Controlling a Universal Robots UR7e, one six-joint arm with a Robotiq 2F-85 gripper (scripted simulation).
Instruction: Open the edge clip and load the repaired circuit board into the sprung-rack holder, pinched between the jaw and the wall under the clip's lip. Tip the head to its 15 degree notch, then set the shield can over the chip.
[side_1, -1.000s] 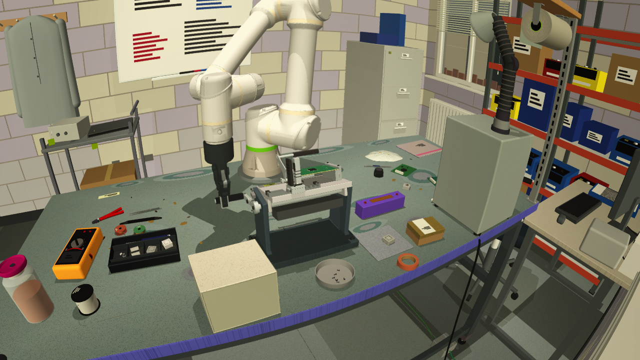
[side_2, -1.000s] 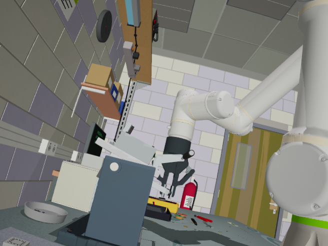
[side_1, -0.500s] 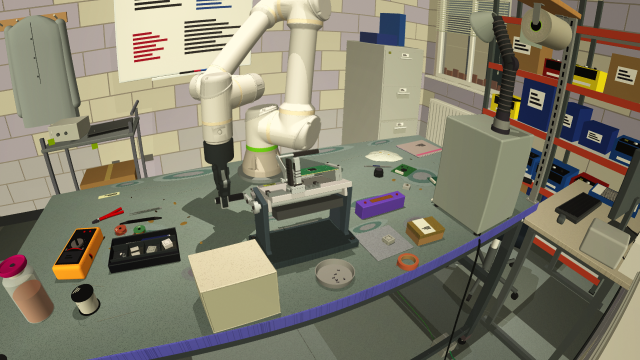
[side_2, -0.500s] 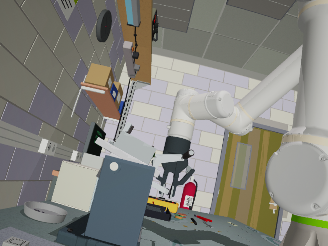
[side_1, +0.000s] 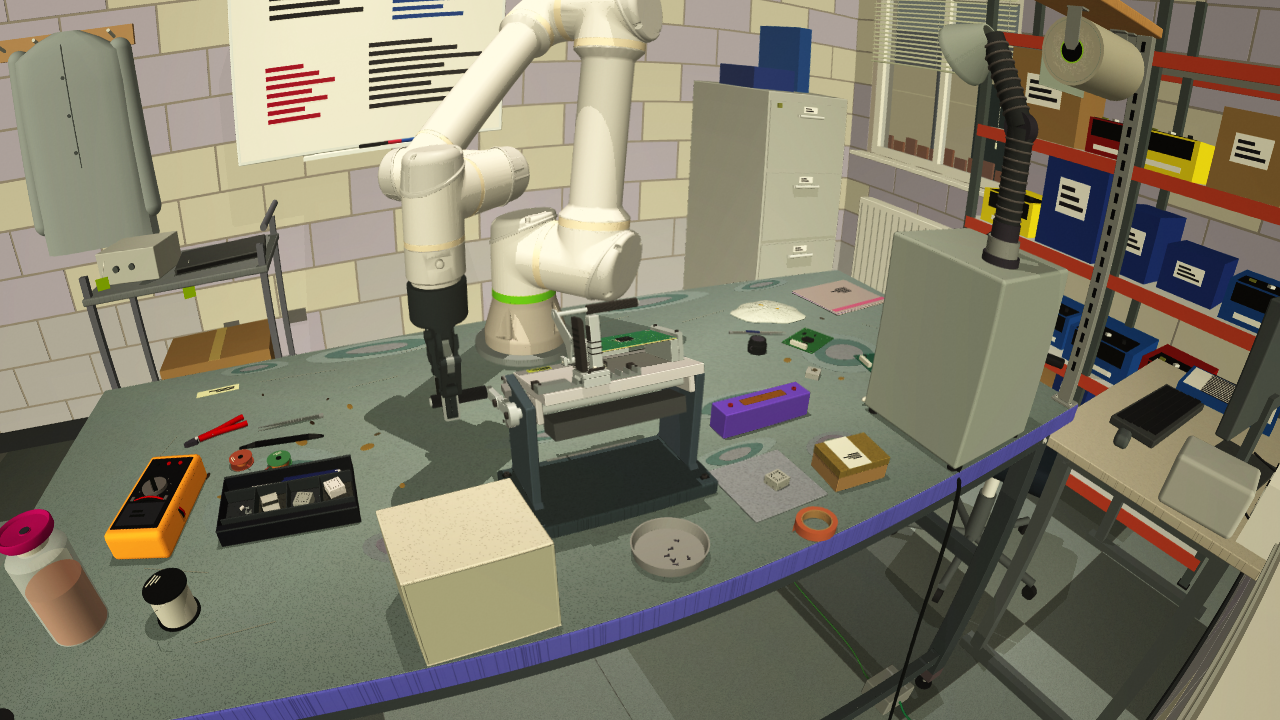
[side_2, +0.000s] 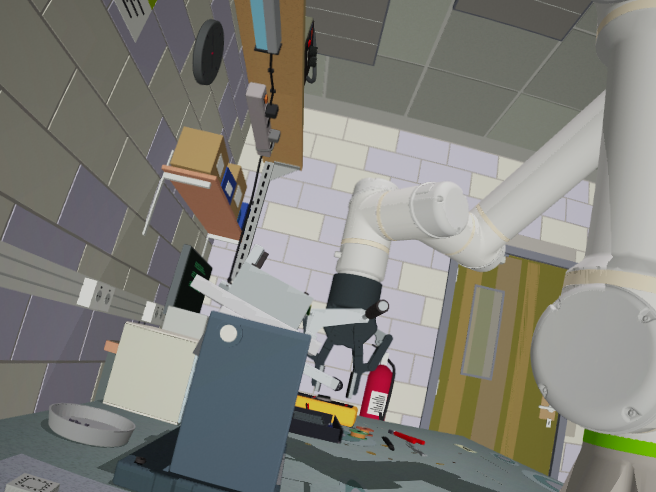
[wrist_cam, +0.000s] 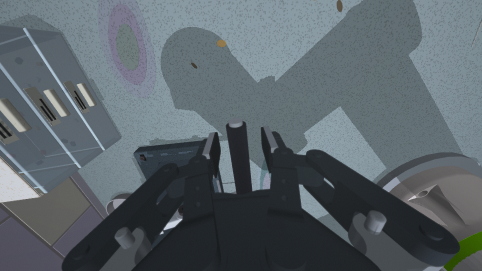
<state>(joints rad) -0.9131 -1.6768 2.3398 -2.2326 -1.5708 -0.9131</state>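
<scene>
The green circuit board is partly hidden, seated in the head of the sprung-rack holder behind the upright black edge clip. The head sits tilted on its blue-grey stand. A black tilt handle sticks out of the head's left end, and my gripper hangs straight down around it, open and holding nothing; in the wrist camera the handle runs between the fingers. The shield can rests on a grey mat right of the holder.
Behind the holder stands the arm's base. A cream box sits in front of the holder, with a parts dish beside it. A black parts tray and an orange multimeter lie left. A purple block lies right.
</scene>
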